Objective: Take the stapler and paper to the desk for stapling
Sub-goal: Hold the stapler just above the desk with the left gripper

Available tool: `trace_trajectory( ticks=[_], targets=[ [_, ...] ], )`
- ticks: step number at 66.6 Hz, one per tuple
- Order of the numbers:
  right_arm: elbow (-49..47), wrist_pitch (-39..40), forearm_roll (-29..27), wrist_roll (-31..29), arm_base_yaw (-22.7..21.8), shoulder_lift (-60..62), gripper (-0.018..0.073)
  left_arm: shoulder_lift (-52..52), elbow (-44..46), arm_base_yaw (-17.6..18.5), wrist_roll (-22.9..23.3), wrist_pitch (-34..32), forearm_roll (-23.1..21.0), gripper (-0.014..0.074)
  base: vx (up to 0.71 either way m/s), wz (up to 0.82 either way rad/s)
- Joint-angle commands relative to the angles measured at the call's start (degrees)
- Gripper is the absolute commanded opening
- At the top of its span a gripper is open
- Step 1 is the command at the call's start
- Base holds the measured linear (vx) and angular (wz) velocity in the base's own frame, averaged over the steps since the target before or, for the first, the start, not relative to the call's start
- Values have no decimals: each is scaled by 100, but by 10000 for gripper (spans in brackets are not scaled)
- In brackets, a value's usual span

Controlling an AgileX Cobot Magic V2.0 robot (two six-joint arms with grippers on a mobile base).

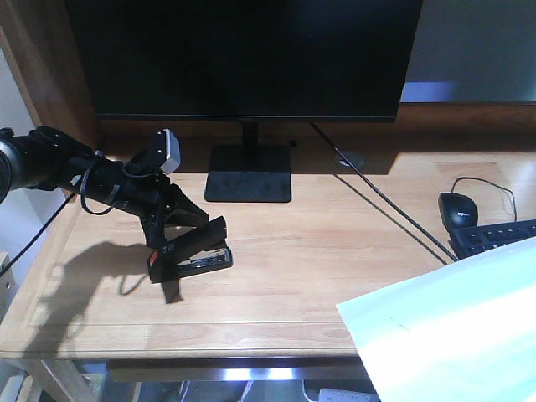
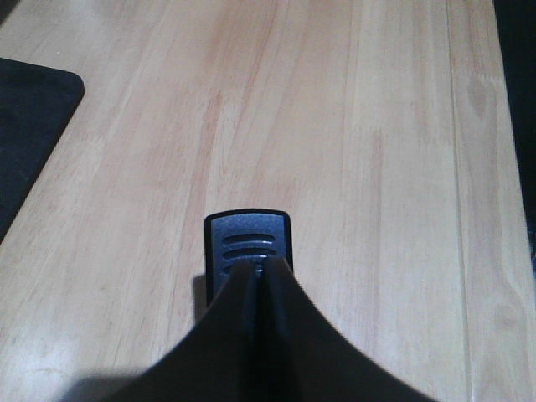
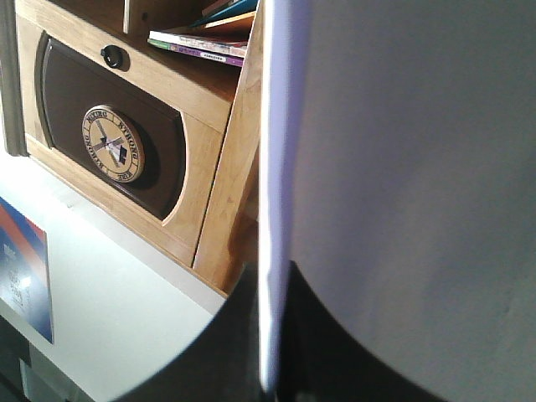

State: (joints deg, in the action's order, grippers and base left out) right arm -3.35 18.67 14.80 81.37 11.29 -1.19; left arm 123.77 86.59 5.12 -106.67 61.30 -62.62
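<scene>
The black stapler (image 1: 191, 254) with an orange-red patch is on the left of the light-wood desk (image 1: 318, 251), its front end touching the top. My left gripper (image 1: 172, 230) is shut on its rear. In the left wrist view the fingers (image 2: 239, 322) pinch the stapler (image 2: 247, 239), whose ribbed end sticks out ahead. The white paper (image 1: 452, 335) hangs over the desk's front right corner. In the right wrist view my right gripper (image 3: 272, 335) is shut on the paper's (image 3: 402, 167) edge; the sheet fills the right half of that view.
A black monitor (image 1: 243, 59) on a stand (image 1: 249, 172) is at the back. A black mouse (image 1: 458, 209) and keyboard (image 1: 494, 239) lie at the right, with a cable (image 1: 377, 201) across the desk. A wooden cabinet (image 3: 126, 142) shows in the right wrist view.
</scene>
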Motion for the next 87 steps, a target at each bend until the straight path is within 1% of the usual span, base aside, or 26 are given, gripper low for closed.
trace_trajectory(
  ticks=[1, 87],
  targets=[
    [-149, 352, 29, -33, 17, -63, -2, -322, 154, 12, 16, 197, -318, -7, 0, 0],
    [-149, 352, 29, -33, 17, -63, -2, -322, 154, 12, 16, 197, -318, -6, 0, 0]
  ],
)
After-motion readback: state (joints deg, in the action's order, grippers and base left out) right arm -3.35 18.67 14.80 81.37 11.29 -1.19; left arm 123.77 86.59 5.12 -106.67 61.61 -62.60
